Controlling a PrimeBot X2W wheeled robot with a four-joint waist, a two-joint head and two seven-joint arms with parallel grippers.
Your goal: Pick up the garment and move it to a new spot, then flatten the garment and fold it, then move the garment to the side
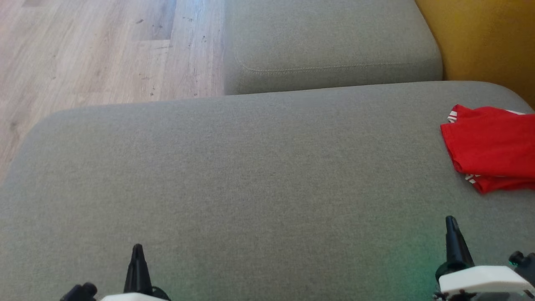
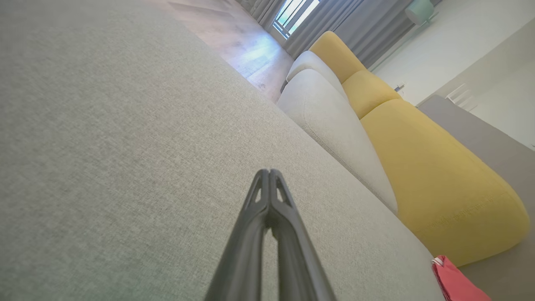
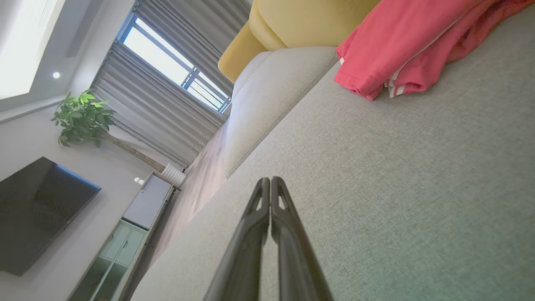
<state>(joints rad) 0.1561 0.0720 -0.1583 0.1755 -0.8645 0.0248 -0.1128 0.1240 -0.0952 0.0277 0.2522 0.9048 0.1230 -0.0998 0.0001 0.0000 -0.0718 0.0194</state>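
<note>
At the right edge of the grey seat cushion [image 1: 250, 167], the red garment [image 1: 489, 146] lay in a compact stack of at least two layers, with white stripe trim at its far-left corner and along its near edge. Its right part ran out of the head view, so the long axis wasn't settled; the visible left edge ran near-to-far with a slight slant

Right gripper [image 1: 450, 221] sat near-right, fingers pressed together, holding nothing. The garment was far and slightly right of its tip, apart, no contact

Left gripper [image 1: 137, 249] sat near-left, also closed and empty, well apart from the garment, with the cushion's bare width between them. The right arm was clearly the nearer one

Judgement: the scene fit two stages. It could be a bundle lying at the side waiting to be lifted, or a folded garment already parked at the side with both arms clear of it. The frames didn't settle which, so no call on a move. Any reach for it would run far-right from the right gripper's tip
</note>
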